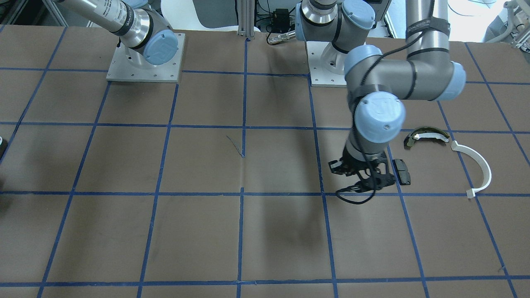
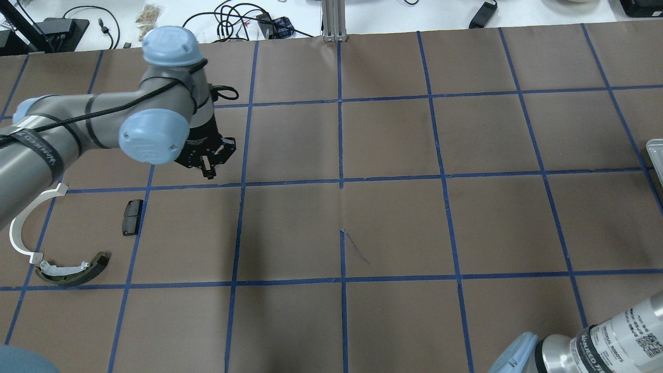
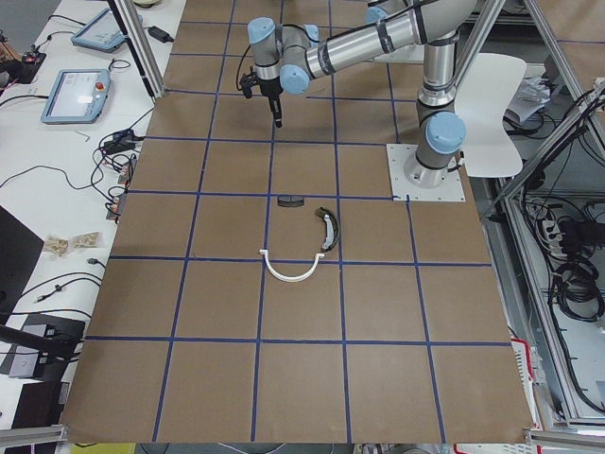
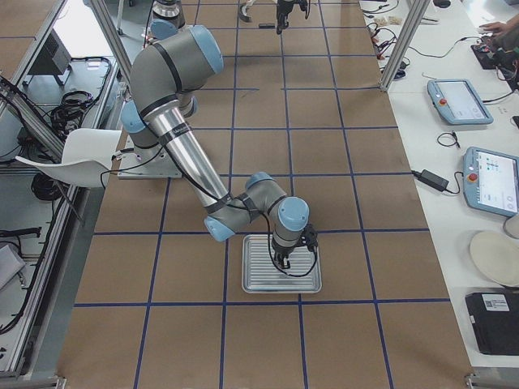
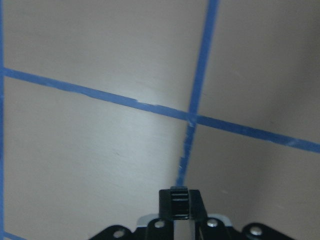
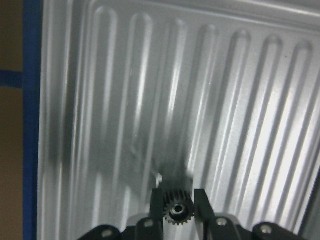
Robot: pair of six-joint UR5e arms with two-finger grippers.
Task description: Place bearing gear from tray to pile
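Note:
My right gripper [image 6: 176, 201] is closing on a small black toothed bearing gear [image 6: 176, 210] just above the ribbed silver tray [image 6: 235, 100]. The exterior right view shows this gripper [image 4: 285, 261] over the tray [image 4: 258, 284]. The pile lies at the other end of the table: a white curved arc [image 2: 19, 224], an olive-dark brake shoe [image 2: 72, 270] and a small black pad [image 2: 132, 217]. My left gripper [image 2: 208, 172] hangs above bare table beside the pad [image 1: 401, 171]. Its fingers [image 5: 180, 202] are closed on a small black ribbed piece.
Brown paper with a blue tape grid covers the table. Only a corner of the tray [image 2: 656, 155] shows at the right edge of the overhead view. The two arm base plates [image 1: 145, 58] stand on the robot's side. Tablets and cables lie on side benches.

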